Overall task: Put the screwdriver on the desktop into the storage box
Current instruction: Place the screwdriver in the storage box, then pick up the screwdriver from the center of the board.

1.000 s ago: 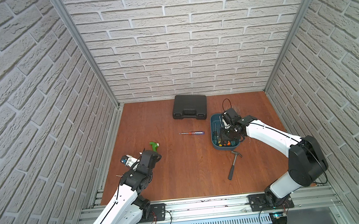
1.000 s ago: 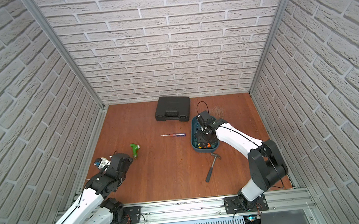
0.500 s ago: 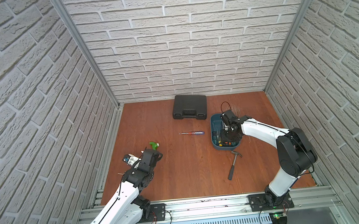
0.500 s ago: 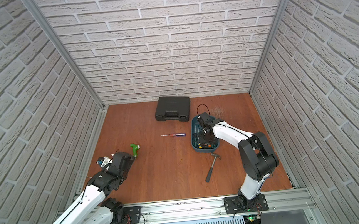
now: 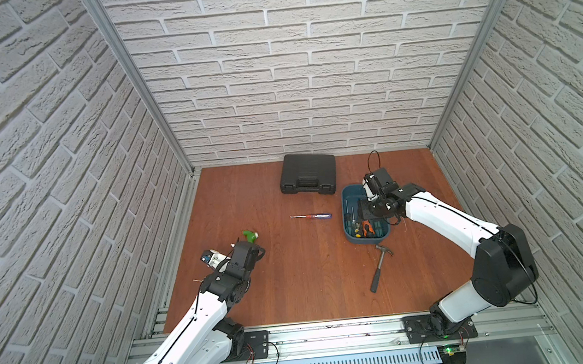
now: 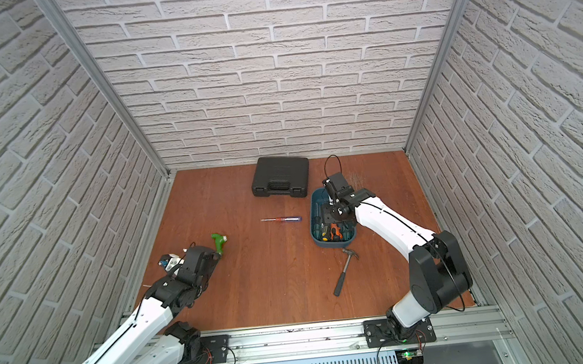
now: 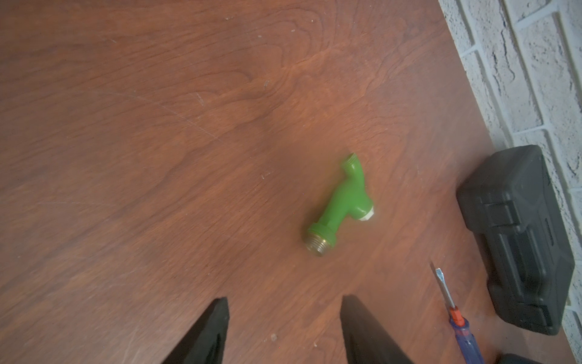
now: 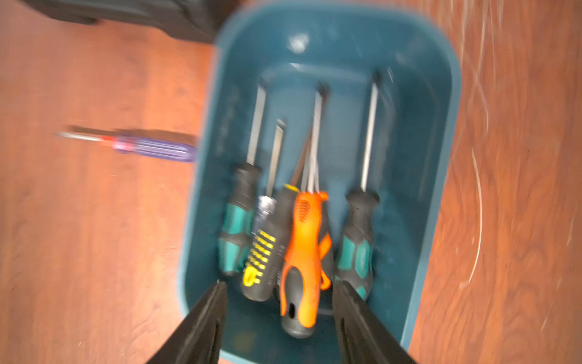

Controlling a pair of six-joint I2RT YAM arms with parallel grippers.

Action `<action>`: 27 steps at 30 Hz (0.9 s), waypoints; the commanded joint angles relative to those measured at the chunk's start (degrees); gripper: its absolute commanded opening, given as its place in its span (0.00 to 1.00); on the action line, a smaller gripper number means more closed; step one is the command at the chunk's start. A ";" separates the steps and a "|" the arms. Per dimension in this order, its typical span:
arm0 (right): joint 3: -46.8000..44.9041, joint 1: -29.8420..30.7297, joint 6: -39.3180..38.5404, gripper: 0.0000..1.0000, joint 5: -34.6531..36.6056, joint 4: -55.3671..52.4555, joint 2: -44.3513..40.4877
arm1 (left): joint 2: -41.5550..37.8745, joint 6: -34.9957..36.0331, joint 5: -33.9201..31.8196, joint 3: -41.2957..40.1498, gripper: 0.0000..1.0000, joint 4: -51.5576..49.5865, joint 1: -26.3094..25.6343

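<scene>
A screwdriver [image 5: 314, 216] [image 6: 283, 219] with a blue handle and red collar lies on the desktop [image 5: 293, 282], left of the teal storage box [image 5: 346, 221] [image 6: 312, 225]. It also shows in the left wrist view as the screwdriver [image 7: 459, 327] and, blurred, in the right wrist view as the screwdriver [image 8: 151, 146]. My right gripper [image 8: 280, 283] hangs open over the storage box [image 8: 434, 126]. Several screwdrivers lie inside, an orange-handled one [image 8: 304, 239] below the gap between the fingers, touched by neither finger. My left gripper [image 7: 285, 298] is open and empty over bare wood near the left edge.
A green pipe fitting [image 5: 250, 236] [image 7: 343, 201] lies just ahead of the left gripper. A black hard case [image 5: 307, 174] [image 7: 516, 239] stands at the back wall. A hammer [image 5: 380, 267] lies in front of the box. Brick walls close three sides.
The right gripper's jaws have spread apart over the box, and that arm has shifted a little. The left arm has barely moved.
</scene>
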 commanded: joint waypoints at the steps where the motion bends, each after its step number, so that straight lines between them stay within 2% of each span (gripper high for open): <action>1: 5.11 3.04 -15.08 0.60 -5.67 3.48 1.19 | 0.42 1.00 0.15 0.70 0.62 1.37 0.43; 5: 10.26 6.86 -26.43 0.60 -10.43 0.79 6.19 | 0.93 0.97 0.37 0.97 0.61 1.33 0.48; 8: 11.90 9.42 -29.26 0.61 -10.97 1.47 9.36 | 0.96 0.98 0.33 1.15 0.62 1.16 0.41; 11: 13.98 11.09 -30.84 0.61 -10.98 2.04 13.50 | 1.13 0.89 0.41 1.24 0.61 1.16 0.41; 15: 23.91 11.59 -31.99 0.61 -12.51 -3.62 23.27 | 1.57 1.30 0.85 1.91 0.61 0.69 0.56; 18: 29.42 11.97 -32.60 0.60 -10.51 -6.47 29.25 | 1.68 1.81 1.16 2.63 0.61 -0.28 0.52; 23: 30.95 11.82 -31.36 0.59 -7.85 -5.47 31.66 | 1.00 2.14 0.94 3.06 0.61 -1.50 0.60; 27: 34.90 11.75 -32.08 0.59 -6.73 -8.73 35.90 | 1.76 2.92 0.76 3.66 0.61 -0.98 0.93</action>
